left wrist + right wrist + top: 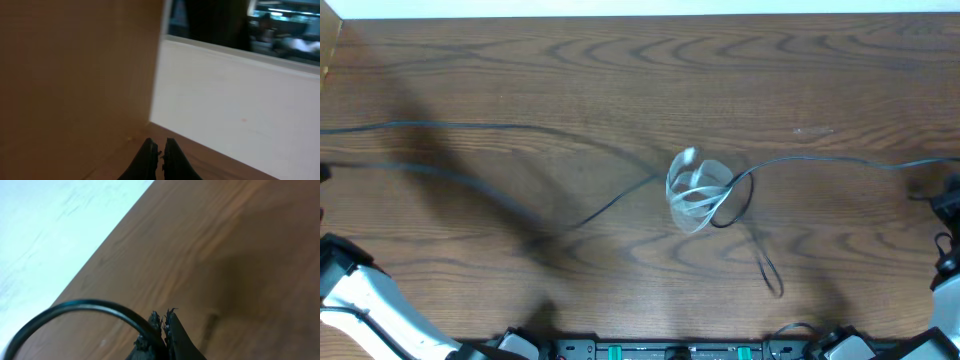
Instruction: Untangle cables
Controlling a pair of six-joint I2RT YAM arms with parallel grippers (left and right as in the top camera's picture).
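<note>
The white cord (696,192) lies in a small coil at the table's middle. The thin black cord (820,160) loops around that coil. From there it runs right to the table's edge and left in two blurred strands toward the left edge. One narrow loop (769,270) trails toward the front. My right gripper (164,317) is shut on the black cord (80,305), which arcs out to the left of the jaws. In the overhead view it sits at the far right edge (946,200). My left gripper (160,147) is shut, with no cord visible between its fingers.
The left wrist view faces a brown panel (75,75) and a white wall (235,100) at the table's corner. The arm bases (670,350) line the front edge. A brown box corner (328,50) stands at the back left.
</note>
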